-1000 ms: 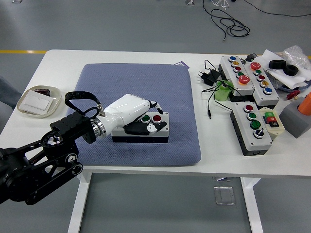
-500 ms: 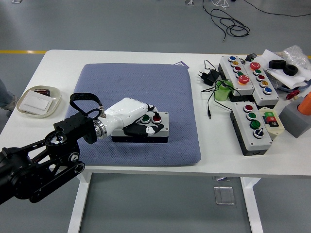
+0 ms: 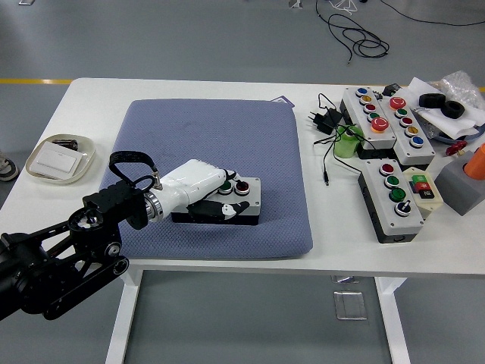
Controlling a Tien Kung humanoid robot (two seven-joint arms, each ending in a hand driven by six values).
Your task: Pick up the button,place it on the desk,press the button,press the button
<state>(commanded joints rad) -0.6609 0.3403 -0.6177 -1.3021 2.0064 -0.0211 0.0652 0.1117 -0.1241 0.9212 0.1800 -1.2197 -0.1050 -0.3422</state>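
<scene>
The big white table fills most of the view. On it, toward nine o'clock from the middle, lies a square blue-grey soft mat. The long black left arm comes in from seven o'clock and ends in a white hand with black fingertips. The right arm cannot be seen.

The thing for the task is a small grey button box with one green and one red round button showing on top. It sits on the mat, near the mat's six o'clock edge. The hand lies over the box's nine o'clock half. Its fingers are over the top of the box, with one fingertip on the red button. It looks like the hand is pressing the red button, and the box looks flat on the mat.

At three o'clock on the table are more grey button boxes and a black plug with a thin wire. At nine o'clock sits a little cream dish.

What could go wrong? The finger presses near one end, so I think the box could tip or slip. A finger could also push the wrong button, because the fingers are right beside them.
</scene>
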